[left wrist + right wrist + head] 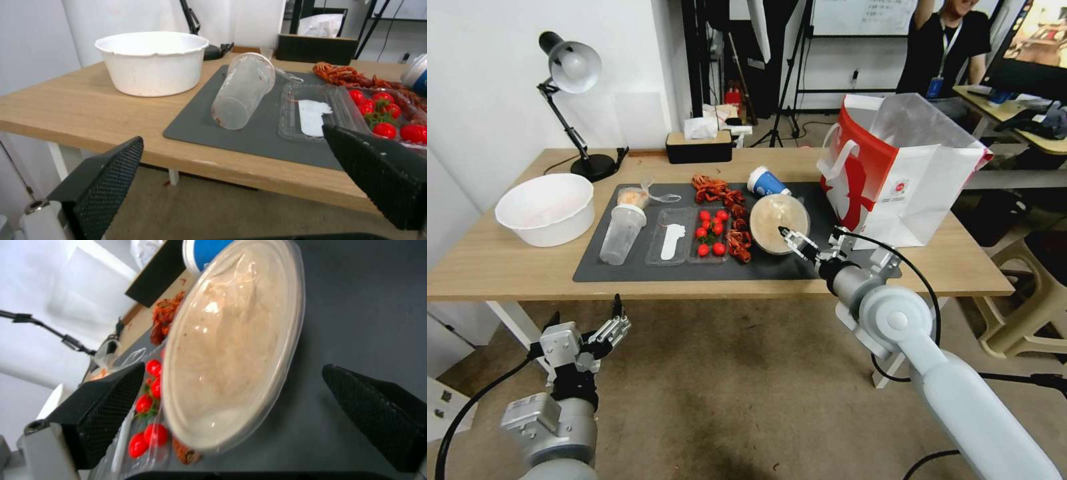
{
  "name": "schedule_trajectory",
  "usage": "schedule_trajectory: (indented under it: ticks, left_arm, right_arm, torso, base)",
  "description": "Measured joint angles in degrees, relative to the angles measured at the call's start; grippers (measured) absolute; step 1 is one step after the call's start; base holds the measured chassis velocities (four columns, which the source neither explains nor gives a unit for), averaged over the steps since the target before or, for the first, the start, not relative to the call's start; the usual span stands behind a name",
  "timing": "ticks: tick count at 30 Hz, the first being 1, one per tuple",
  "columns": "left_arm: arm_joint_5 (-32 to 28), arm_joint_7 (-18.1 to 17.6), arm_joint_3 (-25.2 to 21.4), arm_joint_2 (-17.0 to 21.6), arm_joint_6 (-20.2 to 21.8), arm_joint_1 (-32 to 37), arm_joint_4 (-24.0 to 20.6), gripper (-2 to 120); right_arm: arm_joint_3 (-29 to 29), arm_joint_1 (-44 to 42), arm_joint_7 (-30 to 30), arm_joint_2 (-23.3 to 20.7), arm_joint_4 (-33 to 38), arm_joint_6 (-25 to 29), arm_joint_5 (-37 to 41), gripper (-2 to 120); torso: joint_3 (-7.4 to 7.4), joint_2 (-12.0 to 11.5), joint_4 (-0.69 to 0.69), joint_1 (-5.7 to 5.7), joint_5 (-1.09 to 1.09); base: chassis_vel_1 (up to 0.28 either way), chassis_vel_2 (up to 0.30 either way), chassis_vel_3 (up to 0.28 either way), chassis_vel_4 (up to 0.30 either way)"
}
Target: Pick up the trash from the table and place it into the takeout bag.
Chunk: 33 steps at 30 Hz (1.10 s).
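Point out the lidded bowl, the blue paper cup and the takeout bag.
lidded bowl [778,223]: head view, middle of its clear lid.
blue paper cup [768,183]: head view, its blue side wall.
takeout bag [934,193]: head view, its white front panel.

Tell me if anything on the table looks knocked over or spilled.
Yes. The clear plastic cup lies on its side on the dark mat, and the blue paper cup is tipped over too. Reddish crayfish scraps lie loose on the mat.
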Motion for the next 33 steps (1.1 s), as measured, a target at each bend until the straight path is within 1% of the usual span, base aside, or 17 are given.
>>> schedule_trajectory:
  ticks: [5,8,10,11,13,14,16,17,18,21,22,23,26,27,31,32,33]
  left_arm:
    - [-0.2,-0.1,-0.5,0.2,0.1,0.1,0.0,100]
    - [-0.2,-0.1,-0.8,0.2,0.0,0.2,0.0,100]
    - [-0.3,-0.1,-0.9,0.2,0.0,0.2,0.0,100]
    - [-0.3,-0.1,-1.1,0.1,-0.1,0.2,0.0,100]
    - [-0.3,-0.1,-1.1,0.1,-0.1,0.4,-0.1,100]
    - [-0.3,-0.1,-1.1,0.1,-0.1,0.4,-0.1,100]
    - [-0.6,-0.1,-1.1,0.0,-0.1,0.5,-0.3,100]
    - [-0.8,-0.2,-1.0,0.0,0.0,0.6,-0.6,100]
    - [-0.8,-0.2,-1.0,0.0,0.0,0.6,-0.6,100]
    - [-1.1,-0.3,-0.6,0.0,0.5,0.8,-1.3,100]
    - [-1.1,-0.3,-0.7,0.1,0.5,0.7,-1.3,100]
    - [-1.1,-0.3,-0.7,0.1,0.5,0.7,-1.3,100]
    - [-1.3,-0.5,-0.8,0.5,0.6,0.9,-1.3,100]
    - [-1.3,-0.5,-0.8,0.5,0.6,0.9,-1.3,100]
    - [-1.3,-0.6,-0.8,0.8,0.6,0.9,-1.4,100]
    - [-1.3,-0.6,-0.8,0.8,0.6,0.9,-1.4,100]
    - [-1.3,-0.6,-0.7,0.7,0.6,0.9,-1.3,100]
  right_arm:
    - [-1.1,3.0,1.6,1.0,-2.1,-0.7,0.6,100]
    - [-2.0,5.5,3.9,2.0,-3.7,-2.3,2.1,100]
    - [-2.3,6.1,4.4,2.2,-4.1,-2.9,2.2,100]
    - [-2.6,6.4,4.8,2.3,-4.4,-3.3,2.2,98]
    - [-2.9,6.8,5.5,2.6,-4.6,-3.8,2.1,89]
    - [-2.9,6.8,5.5,2.6,-4.6,-3.8,2.1,89]
    - [-3.0,6.9,5.8,2.7,-4.7,-4.1,2.1,85]
    - [-3.0,6.9,6.0,2.8,-4.8,-4.4,2.1,78]
    - [-3.0,6.9,6.0,2.8,-4.8,-4.4,2.1,78]
    - [-3.0,6.9,7.2,2.7,-4.8,-4.9,2.0,61]
    - [-2.9,6.8,7.6,2.7,-4.8,-5.1,2.1,58]
    - [-2.9,6.8,7.6,2.7,-4.8,-5.1,2.1,58]
    - [-2.1,6.3,7.9,2.2,-4.7,-5.2,2.3,43]
    - [-2.1,6.3,7.9,2.2,-4.7,-5.2,2.3,43]
    - [-1.4,6.0,8.5,1.8,-4.6,-5.2,2.7,25]
    - [-1.4,6.0,8.5,1.8,-4.6,-5.2,2.7,25]
    - [-1.4,6.0,8.8,1.8,-4.6,-5.1,2.8,20]
  torso:
    - [0.00,0.0,0.00,0.00,-0.01]
    - [0.00,0.0,0.01,0.00,0.00]
    - [0.00,0.0,0.01,0.00,-0.01]
    - [0.00,0.0,0.00,0.00,-0.01]
    - [0.00,0.0,0.01,0.00,0.00]
    - [0.00,0.0,0.01,0.00,0.00]
    - [0.00,0.0,0.01,-0.01,-0.01]
    - [0.00,0.0,0.00,-0.01,-0.01]
    - [0.00,0.0,0.00,-0.01,-0.01]
    - [0.00,0.0,0.01,-0.02,0.00]
    - [0.00,0.0,0.00,-0.01,0.00]
    - [0.00,0.0,0.00,-0.01,0.00]
    - [0.00,0.0,0.00,-0.01,0.00]
    - [0.00,0.0,0.00,-0.01,0.00]
    - [-0.01,0.0,0.00,-0.01,0.00]
    - [-0.01,0.0,0.00,-0.01,0.00]
    - [0.00,0.0,0.00,-0.01,0.00]
  base:
    - [0.000,0.000,0.000,0.000]
    - [0.000,0.000,0.000,0.000]
    - [0.000,0.000,0.000,0.000]
    - [0.000,0.000,0.000,0.000]
    - [0.000,0.000,0.000,0.000]
    - [0.000,0.000,0.000,0.000]
    - [0.000,0.000,0.000,0.000]
    - [0.000,0.000,0.000,0.000]
    - [0.000,0.000,0.000,0.000]
    - [0.000,0.000,0.000,0.000]
    - [0.000,0.000,0.000,0.000]
    - [0.000,0.000,0.000,0.000]
    - [0.000,0.000,0.000,0.000]
    - [0.000,0.000,0.000,0.000]
    - [0.000,0.000,0.000,0.000]
    - [0.000,0.000,0.000,0.000]
    - [0.000,0.000,0.000,0.000]
